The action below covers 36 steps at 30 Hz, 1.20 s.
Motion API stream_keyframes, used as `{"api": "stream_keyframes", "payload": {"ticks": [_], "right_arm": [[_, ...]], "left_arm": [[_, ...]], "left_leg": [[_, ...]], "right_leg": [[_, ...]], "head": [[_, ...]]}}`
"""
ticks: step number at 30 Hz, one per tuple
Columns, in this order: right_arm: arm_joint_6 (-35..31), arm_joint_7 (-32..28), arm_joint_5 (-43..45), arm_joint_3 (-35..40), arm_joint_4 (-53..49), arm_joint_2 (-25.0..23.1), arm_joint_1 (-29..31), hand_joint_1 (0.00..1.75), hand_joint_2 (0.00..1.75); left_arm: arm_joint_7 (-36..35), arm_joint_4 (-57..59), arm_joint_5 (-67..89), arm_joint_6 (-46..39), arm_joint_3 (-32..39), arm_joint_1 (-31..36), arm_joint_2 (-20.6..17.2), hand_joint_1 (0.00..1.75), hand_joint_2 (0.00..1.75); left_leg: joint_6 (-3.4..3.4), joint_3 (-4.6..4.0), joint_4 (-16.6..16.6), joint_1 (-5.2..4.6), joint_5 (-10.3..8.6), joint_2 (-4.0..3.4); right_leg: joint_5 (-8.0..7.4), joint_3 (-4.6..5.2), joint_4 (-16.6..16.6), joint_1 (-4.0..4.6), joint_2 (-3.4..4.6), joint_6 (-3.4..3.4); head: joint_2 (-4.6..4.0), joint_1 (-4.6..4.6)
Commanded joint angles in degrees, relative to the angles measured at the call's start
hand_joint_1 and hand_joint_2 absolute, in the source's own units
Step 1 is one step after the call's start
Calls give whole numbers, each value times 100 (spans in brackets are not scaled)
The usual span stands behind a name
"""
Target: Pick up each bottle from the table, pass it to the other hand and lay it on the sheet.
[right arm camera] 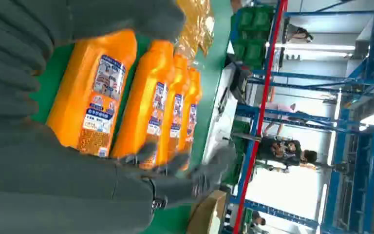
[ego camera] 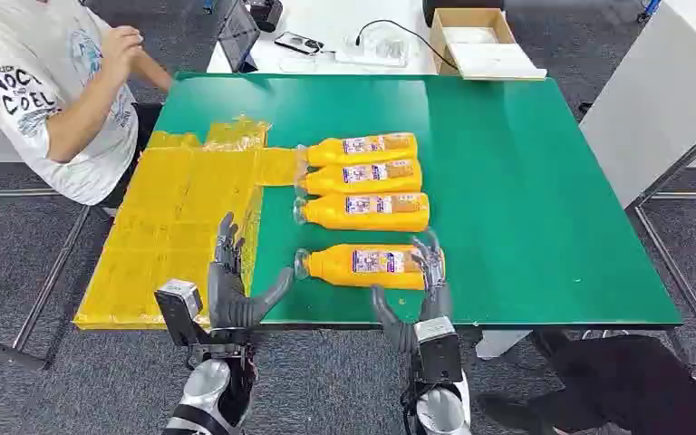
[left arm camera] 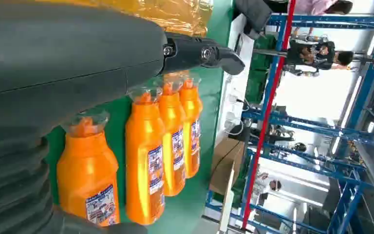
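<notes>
Several orange bottles lie side by side on the green table, caps toward the yellow sheet on the left. The nearest bottle lies close to the front edge. My right hand is at its base end. The fingers reach over the bottle and the thumb is spread below it, not closed. In the right wrist view that bottle sits just past my right hand. My left hand is open and empty by the sheet's front corner, left of the bottle's cap.
A person in a white T-shirt sits at the far left, beside the sheet. Behind the green table, a white table carries a cardboard box, a tablet and cables. The right half of the green table is bare.
</notes>
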<state>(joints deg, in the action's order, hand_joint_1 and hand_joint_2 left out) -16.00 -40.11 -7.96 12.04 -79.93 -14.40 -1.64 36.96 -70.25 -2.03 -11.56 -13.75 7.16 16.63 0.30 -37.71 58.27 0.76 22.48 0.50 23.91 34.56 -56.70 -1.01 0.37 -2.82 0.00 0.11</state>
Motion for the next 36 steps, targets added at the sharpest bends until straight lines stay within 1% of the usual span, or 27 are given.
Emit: {"api": "stream_keyframes", "payload": {"ticks": [1, 6, 7, 9, 10, 11, 12, 14, 16, 17, 19, 20, 23, 24, 25, 28, 29, 30, 31, 32, 33, 34, 36], "right_arm": [[-105, 11, -14, 59, 291, 137, 143, 0, 175], [-105, 11, -6, 51, 291, 131, 145, 0, 175], [-158, 11, -112, 70, 279, 162, 132, 9, 175], [-158, 11, -112, 70, 279, 162, 132, 9, 175], [-158, 11, -112, 70, 279, 162, 132, 9, 175], [-158, 11, -112, 70, 279, 162, 132, 9, 175], [-158, 11, -112, 70, 279, 162, 132, 9, 175], [-158, 11, -112, 70, 279, 162, 132, 9, 175], [-158, 11, -112, 70, 279, 162, 132, 9, 175], [-173, 11, -151, 66, 349, 165, 152, 0, 175], [-362, 11, -478, 57, 463, 219, 226, 0, 175], [-406, 11, -596, 53, 494, 256, 261, 0, 175], [-622, 238, -1233, 118, 689, 455, 460, 0, 175], [-674, 338, -1407, 130, 764, 506, 522, 0, 175], [-700, 374, -1486, 130, 800, 527, 559, 0, 175], [-826, 791, -2158, 239, 1131, 730, 865, 0, 175], [-815, 1043, -2381, 254, 1309, 825, 1028, 0, 175], [-742, 1335, -2643, 311, 1503, 961, 1223, 0, 175], [-749, 1482, -2813, 294, 1672, 1047, 1407, 0, 175], [-614, 1691, -2951, 289, 1899, 1151, 1651, 0, 175], [-639, 1826, -3111, 266, 2060, 1225, 1863, 0, 175], [-581, 1867, -3110, 207, 2175, 1256, 2029, 0, 175], [-302, 2194, -3305, 247, 2598, 1361, 2524, 0, 175]], "left_arm": [[-16, 152, -4, -29, -31, 115, 14, 0, 175], [-16, 151, -4, -29, -31, 109, 13, 0, 175], [-31, 148, 15, -44, -21, 116, 13, 0, 175], [-31, 148, 15, -44, -21, 116, 13, 0, 175], [-31, 148, 15, -44, -21, 116, 13, 0, 175], [-31, 148, 15, -44, -21, 116, 13, 0, 175], [-31, 148, 15, -44, -21, 116, 13, 0, 175], [-31, 148, 15, -44, -21, 116, 13, 0, 175], [-31, 148, 15, -44, -21, 116, 13, 0, 175], [-41, 160, 17, -55, -13, 126, 13, 0, 175], [-50, 171, 8, -41, 6, 139, 14, 0, 175], [-46, 158, 6, -60, 24, 138, 20, 0, 175], [126, 87, 336, -543, 66, 134, 36, 0, 175], [135, 51, 404, -616, 77, 124, 44, 0, 175], [130, 34, 432, -641, 83, 117, 49, 0, 175], [122, 46, 544, -719, 129, 128, 52, 0, 175], [124, 61, 560, -727, 159, 135, 54, 0, 175], [127, 70, 582, -748, 187, 135, 54, 0, 175], [139, 80, 622, -778, 214, 140, 48, 0, 175], [156, 83, 672, -815, 237, 138, 45, 0, 175], [174, 79, 727, -862, 252, 137, 41, 0, 175], [178, 77, 742, -858, 269, 130, 39, 0, 175], [176, 99, 782, -837, 292, 129, 40, 0, 175]], "left_leg": [[3, 32, -3, 1, 12, -4], [3, 36, -3, 1, 13, -5], [2, 19, -4, 0, 5, -1], [1, 18, -4, 1, 5, 0], [2, 32, -4, 1, 11, -3], [2, 22, -4, 1, 7, -3], [2, 32, -2, 3, 12, -4], [2, 18, -3, 2, 5, -2], [2, 21, -4, 1, 7, -2], [2, 33, -4, 3, 11, -6], [2, 15, -4, 1, 4, -2], [2, 27, -4, 2, 8, -3], [4, 36, -4, 2, 12, -8], [3, 22, -4, 2, 6, -7], [4, 33, -4, 3, 11, -10], [3, 20, -4, 2, 5, -8], [4, 31, -4, 2, 8, -9], [4, 24, -4, 1, 6, -10], [3, 17, -3, 2, 3, -12], [5, 28, -5, 0, 6, -18], [4, 19, -4, 0, 3, -15], [6, 31, -4, 1, 6, -18], [7, 12, -1, -3, -1, -15]], "right_leg": [[9, -33, 7, 4, -4, 12], [11, -38, 8, 5, -4, 13], [5, -20, 6, 3, -4, 8], [5, -20, 6, 3, -5, 8], [10, -34, 8, 5, -5, 12], [6, -23, 6, 4, -2, 9], [10, -34, 7, 6, -3, 12], [4, -19, 6, 4, -4, 8], [5, -23, 6, 4, -3, 9], [8, -35, 9, 6, -3, 13], [3, -17, 7, 3, -3, 7], [6, -29, 9, 5, -3, 10], [8, -38, 10, 6, -1, 13], [2, -24, 9, 5, 1, 8], [5, -35, 11, 7, 2, 12], [0, -23, 9, 5, 2, 8], [3, -34, 11, 5, 2, 11], [1, -27, 10, 4, 5, 8], [-3, -19, 9, 4, 7, 6], [-2, -29, 12, 4, 11, 8], [-4, -20, 9, 3, 10, 6], [-2, -32, 11, 4, 10, 9], [-6, -14, 5, 0, 12, 4]], "head": [[0, 0], [0, 0], [0, 0], [0, 0], [0, 0], [0, 0], [0, 0], [0, 0], [0, 0], [0, 0], [0, 0], [0, 0], [0, 0], [0, 0], [0, 0], [0, 0], [0, 0], [0, 0], [0, 0], [0, 0], [0, 0], [0, 0], [0, 0]]}}
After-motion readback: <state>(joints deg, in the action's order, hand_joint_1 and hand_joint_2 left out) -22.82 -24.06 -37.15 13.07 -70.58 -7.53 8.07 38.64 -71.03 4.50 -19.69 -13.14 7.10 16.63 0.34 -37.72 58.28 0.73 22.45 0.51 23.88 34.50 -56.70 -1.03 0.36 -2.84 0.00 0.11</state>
